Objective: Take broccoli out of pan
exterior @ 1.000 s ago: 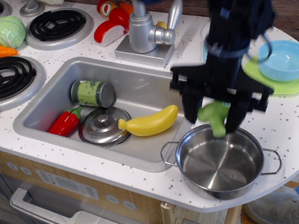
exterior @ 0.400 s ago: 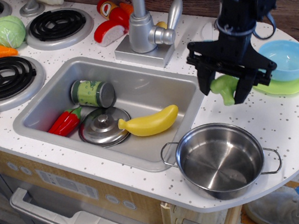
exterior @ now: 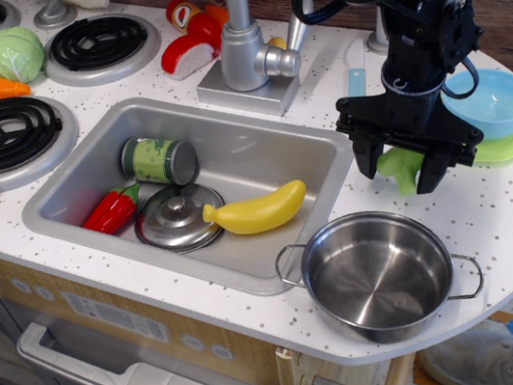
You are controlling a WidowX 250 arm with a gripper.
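The light-green broccoli (exterior: 399,169) is held between the black fingers of my gripper (exterior: 402,172), low over the speckled white counter (exterior: 494,213), right of the sink and behind the pan. The gripper is shut on it. The shiny steel pan (exterior: 379,276) with two wire loop handles stands empty at the counter's front edge, below and left of the gripper.
A blue bowl (exterior: 489,102) on a lime-green plate (exterior: 508,145) sits just right of the gripper. The sink (exterior: 231,153) holds a can, red pepper, steel lid and banana. A faucet (exterior: 246,33) stands behind it. Stove burners, cabbage, carrot and yellow pepper lie at left.
The gripper lifted the broccoli up out of the pan, carried it back and right, and has lowered it close to the counter beside the green plate.
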